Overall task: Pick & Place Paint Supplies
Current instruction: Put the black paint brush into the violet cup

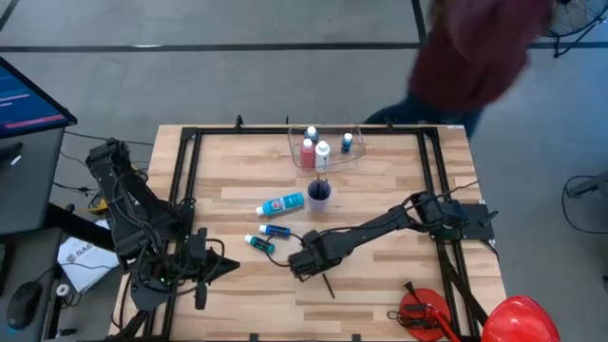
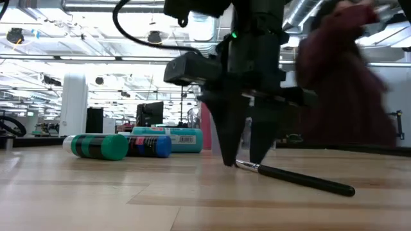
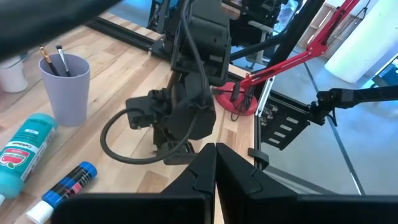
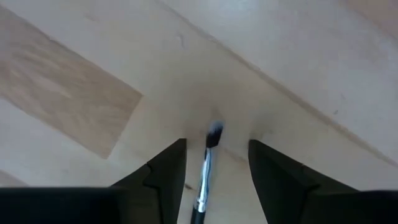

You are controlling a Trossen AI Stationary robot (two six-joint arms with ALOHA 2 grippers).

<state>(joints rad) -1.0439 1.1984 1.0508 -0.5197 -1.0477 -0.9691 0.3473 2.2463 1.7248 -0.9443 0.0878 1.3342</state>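
Right tool [image 4: 212,163] down at the counter [image 1: 380,204], roughly 6 o'clock of centre, fingers spread either side of a thin brush [image 4: 208,160] lying flat, not yet clamped: straddled so a close would catch the ferrule end. Brush handle trailing toward 5 o'clock. Teal tube [image 1: 258,243], blue tube [image 1: 276,231] and larger light blue bottle [image 1: 281,204] lying toward 10 to 11 o'clock of that tool. Cup [image 1: 318,194] at 12 o'clock holding brushes, probably the drop point. Left tool [image 3: 214,163] parked at 8 o'clock, fingers pressed together, empty.

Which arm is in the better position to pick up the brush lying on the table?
The right. Its gripper is open, down at the table, with the brush between its fingers. The left gripper waits shut, off to the side.
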